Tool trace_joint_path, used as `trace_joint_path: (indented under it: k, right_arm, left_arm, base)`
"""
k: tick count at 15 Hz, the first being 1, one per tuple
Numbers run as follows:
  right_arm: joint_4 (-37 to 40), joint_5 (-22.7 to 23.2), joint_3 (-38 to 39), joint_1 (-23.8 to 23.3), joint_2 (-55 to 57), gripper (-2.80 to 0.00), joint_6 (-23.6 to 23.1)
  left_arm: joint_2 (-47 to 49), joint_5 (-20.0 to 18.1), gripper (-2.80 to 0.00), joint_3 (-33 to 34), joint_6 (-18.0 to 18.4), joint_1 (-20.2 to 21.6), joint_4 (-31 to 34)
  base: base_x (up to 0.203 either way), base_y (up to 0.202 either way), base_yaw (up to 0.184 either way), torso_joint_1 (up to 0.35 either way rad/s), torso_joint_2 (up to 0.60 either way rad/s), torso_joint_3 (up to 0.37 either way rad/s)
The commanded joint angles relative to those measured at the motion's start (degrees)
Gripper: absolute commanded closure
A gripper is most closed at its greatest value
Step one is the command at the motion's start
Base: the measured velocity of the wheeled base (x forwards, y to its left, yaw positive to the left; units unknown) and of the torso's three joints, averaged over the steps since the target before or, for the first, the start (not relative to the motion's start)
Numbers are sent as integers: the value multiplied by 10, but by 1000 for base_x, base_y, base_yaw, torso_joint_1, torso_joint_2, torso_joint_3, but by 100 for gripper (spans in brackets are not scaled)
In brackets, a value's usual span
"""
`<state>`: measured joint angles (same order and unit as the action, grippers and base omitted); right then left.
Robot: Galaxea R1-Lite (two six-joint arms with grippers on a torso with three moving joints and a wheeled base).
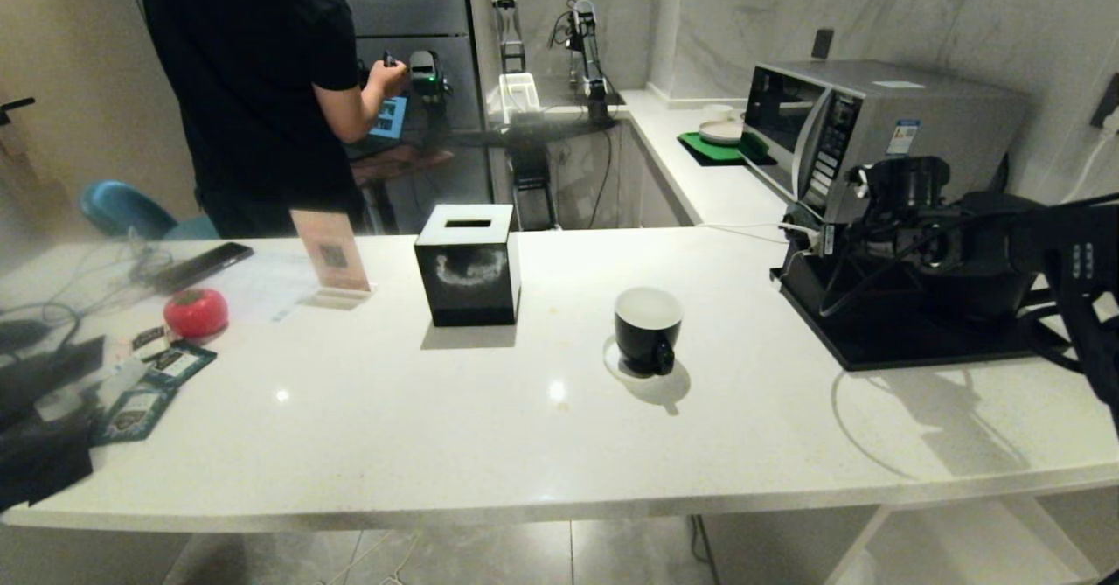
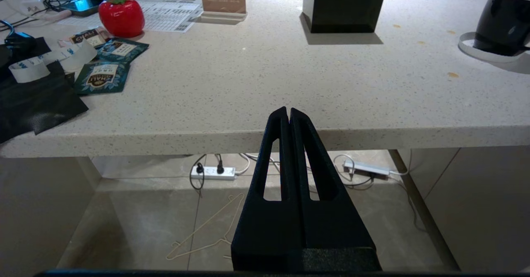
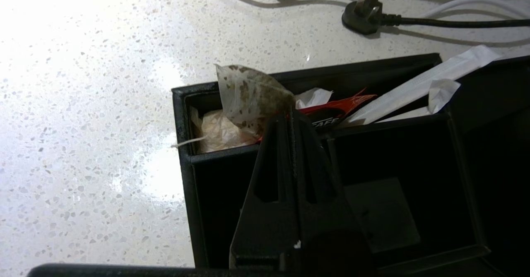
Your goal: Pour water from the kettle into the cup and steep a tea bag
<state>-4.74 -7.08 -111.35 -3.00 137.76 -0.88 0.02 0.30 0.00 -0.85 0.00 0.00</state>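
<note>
The cup (image 1: 647, 331), a glossy black mug with a white inside, stands empty on a white coaster mid-counter; it also shows at the edge of the left wrist view as the cup (image 2: 503, 22). My right arm (image 1: 962, 226) reaches over a black organiser box (image 3: 186, 161) on the right. There my right gripper (image 3: 290, 113) is shut on the corner of a speckled tea bag (image 3: 248, 92), which stands up out of the box's end compartment. My left gripper (image 2: 288, 111) is shut and empty, pointing level, before the counter's front edge. The kettle is hidden behind my right arm.
A black cube tissue box (image 1: 468, 263) stands left of the cup. A microwave (image 1: 874, 121) sits behind the black tray (image 1: 874, 349). Tea sachets (image 1: 157, 384), a red tomato-shaped thing (image 1: 195, 312) and cables lie at the far left. A person (image 1: 253, 87) stands behind the counter. A loose plug (image 3: 364, 16) lies beyond the box.
</note>
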Motion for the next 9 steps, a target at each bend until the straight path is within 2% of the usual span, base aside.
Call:
trace_joint_path:
  k: [1, 9]
  right_arm:
    - [-1, 0, 0, 0, -6, 0, 0]
    - [0, -1, 3, 0, -17, 0, 11]
  left_arm:
    - [0, 0, 0, 0, 0, 0, 0]
    - [0, 0, 0, 0, 0, 0, 0]
  base:
    - [0, 0, 0, 0, 0, 0]
    - [0, 0, 0, 0, 0, 0]
